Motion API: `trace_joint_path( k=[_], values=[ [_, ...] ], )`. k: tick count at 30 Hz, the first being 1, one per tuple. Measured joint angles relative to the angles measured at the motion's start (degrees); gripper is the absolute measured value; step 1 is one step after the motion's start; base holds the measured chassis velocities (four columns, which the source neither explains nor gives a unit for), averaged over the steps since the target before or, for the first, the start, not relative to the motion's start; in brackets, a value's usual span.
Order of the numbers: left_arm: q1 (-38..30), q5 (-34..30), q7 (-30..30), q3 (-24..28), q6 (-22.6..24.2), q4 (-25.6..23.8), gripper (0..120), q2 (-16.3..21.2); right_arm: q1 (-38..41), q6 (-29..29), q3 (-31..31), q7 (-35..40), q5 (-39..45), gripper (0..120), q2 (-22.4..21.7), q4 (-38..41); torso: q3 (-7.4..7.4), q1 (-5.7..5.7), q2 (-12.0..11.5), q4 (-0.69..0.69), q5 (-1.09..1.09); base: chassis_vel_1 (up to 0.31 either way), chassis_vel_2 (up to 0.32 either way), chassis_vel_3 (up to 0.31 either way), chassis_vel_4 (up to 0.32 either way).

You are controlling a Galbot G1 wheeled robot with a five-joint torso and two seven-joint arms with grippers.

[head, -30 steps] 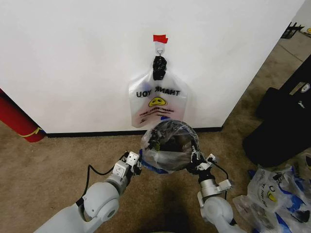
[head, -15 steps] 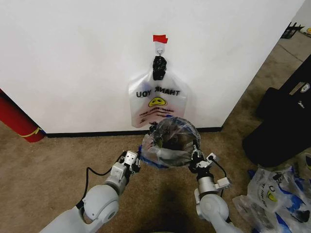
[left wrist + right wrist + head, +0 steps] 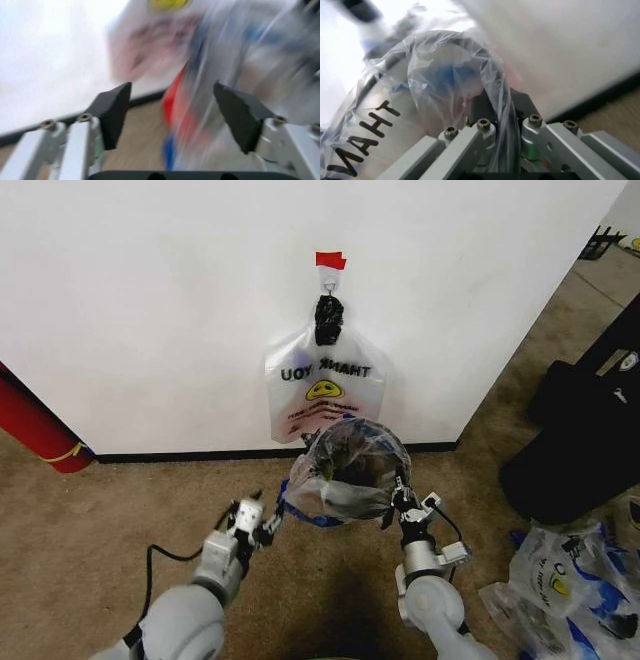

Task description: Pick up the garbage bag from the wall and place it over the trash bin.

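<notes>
Bags: one translucent blue-handled garbage bag (image 3: pixel 345 475) over the black mesh trash bin (image 3: pixel 352 465); one smiley bag (image 3: pixel 322 392) on the white wall (image 3: pixel 150 300).
Right gripper (image 3: pixel 398 502): fingers pinching garbage bag film.
Left gripper (image 3: pixel 256 518): fingers spread, bag beyond the tips.

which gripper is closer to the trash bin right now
The right. The right gripper is at the trash bin's rim, shut on the garbage bag draped over it. The left gripper is open, off to the bin's left, clear of it.

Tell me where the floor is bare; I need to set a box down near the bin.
Bare carpet lies to the robot's left, between the baseboard, the red post and the left gripper. Around the bin it is crowded: the bag and both grippers, right gripper shut on plastic. Loose bags and a black case fill the right.
</notes>
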Motion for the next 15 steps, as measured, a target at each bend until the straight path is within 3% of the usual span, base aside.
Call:
trace_joint_path(
  k=[4, 5, 7, 11, 15],
  values=[
    [-6.51, -9.05, 7.99, -0.54, -2.53, 1.41, 91, 0.79, 0.35, 3.03, 2.63, -14.00, -2.08, 0, -2.09, -4.41, 0.01, 0.00, 0.00, 0.00, -0.01, 0.000, 0.000, 0.000, 0.000],
    [-6.51, -9.05, 7.99, -0.54, -2.53, 1.41, 91, 0.79, 0.35, 3.03, 2.63, -14.00, -2.08, 0, -2.09, -4.41, 0.01, 0.00, 0.00, 0.00, -0.01, 0.000, 0.000, 0.000, 0.000],
    [-9.61, -13.42, 12.26, -0.30, -2.86, 2.94, 98, 1.15, 1.37, 4.26, 4.70, -21.55, -1.92, 0, -3.03, -7.19, 0.01, 0.00, 0.00, -0.01, 0.01, 0.000, 0.000, 0.000, 0.000],
    [-14.39, -20.44, 15.60, 0.67, -0.10, 5.44, 100, 1.57, 3.23, 4.73, 9.04, -38.81, -0.19, 0, -4.94, -12.10, 0.01, 0.01, 0.00, 0.00, 0.01, 0.000, 0.000, 0.000, 0.000],
    [-15.88, -21.81, 16.43, 1.43, 2.70, 7.26, 100, 1.81, 3.81, 3.94, 10.99, -47.64, 0.66, 0, -5.83, -13.51, 0.01, 0.01, 0.00, 0.00, -0.02, 0.000, 0.000, 0.000, 0.000]
  ],
)
